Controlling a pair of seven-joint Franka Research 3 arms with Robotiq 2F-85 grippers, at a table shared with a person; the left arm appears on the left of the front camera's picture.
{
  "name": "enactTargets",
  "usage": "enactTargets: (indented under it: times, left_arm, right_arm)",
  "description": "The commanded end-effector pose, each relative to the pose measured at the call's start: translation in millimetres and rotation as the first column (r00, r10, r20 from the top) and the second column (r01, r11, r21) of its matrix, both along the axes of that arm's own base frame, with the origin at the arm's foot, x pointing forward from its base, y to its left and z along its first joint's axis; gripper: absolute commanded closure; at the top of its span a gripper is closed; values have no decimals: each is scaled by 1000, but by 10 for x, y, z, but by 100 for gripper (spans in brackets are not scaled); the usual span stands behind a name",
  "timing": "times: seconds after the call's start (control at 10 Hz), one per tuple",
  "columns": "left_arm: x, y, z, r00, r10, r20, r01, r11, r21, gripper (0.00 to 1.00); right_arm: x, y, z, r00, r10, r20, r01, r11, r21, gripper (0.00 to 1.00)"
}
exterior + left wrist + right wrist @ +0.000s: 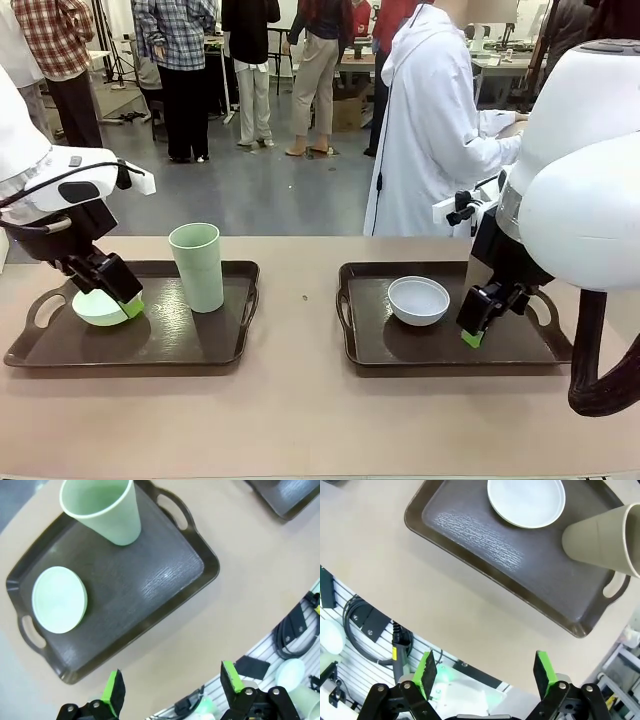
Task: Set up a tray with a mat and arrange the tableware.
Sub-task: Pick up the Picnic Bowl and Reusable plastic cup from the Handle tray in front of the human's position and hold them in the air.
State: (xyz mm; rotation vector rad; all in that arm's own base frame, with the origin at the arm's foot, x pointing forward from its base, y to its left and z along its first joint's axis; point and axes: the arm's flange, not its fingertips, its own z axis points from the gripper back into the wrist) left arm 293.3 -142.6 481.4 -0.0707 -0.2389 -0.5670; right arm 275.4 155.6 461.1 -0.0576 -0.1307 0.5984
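Beige table (pixel 300 420): left tray (pixel 170 338) bearing mint bowl (pixel 93 310) and green tumbler (pixel 197 265), second tray (pixel 420 347) right of it bearing white bowl (pixel 419 299) and tan tumbler (pixel 602 537); left gripper (pixel 171 672) and right gripper (pixel 484 661) agape, empty; arranging seemingly underway, next needing a fresh grasp.

A person in a white coat (pixel 430 130) stood beyond the tan table (pixel 300 420). Coiled black cables (pixel 278 639) hung on a white slatted panel (pixel 262 650).
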Motion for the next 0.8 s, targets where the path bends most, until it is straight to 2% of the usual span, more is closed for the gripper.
enactTargets:
  times: [0.0,0.3,0.4,0.5,0.7]
  left_arm:
    - [37,-51,-37,1000,-24,9,24,1000,-3,0]
    - [7,-24,-22,1000,-8,-2,8,1000,4,0]
    - [42,46,-5,1000,17,-8,-17,1000,-13,0]
    - [71,160,40,999,30,-19,-31,995,-90,0]
    - [148,440,162,998,47,-51,-57,973,-222,0]
  right_arm:
    - [31,6,-50,1000,17,-6,-17,1000,-15,0]
    - [28,-27,-14,1000,-6,-21,6,1000,-17,0]
    - [16,-175,54,998,-62,-2,62,998,-9,0]
    - [12,-409,100,996,-88,-26,89,993,74,0]
    - [89,-1113,106,979,-172,-109,196,944,265,0]
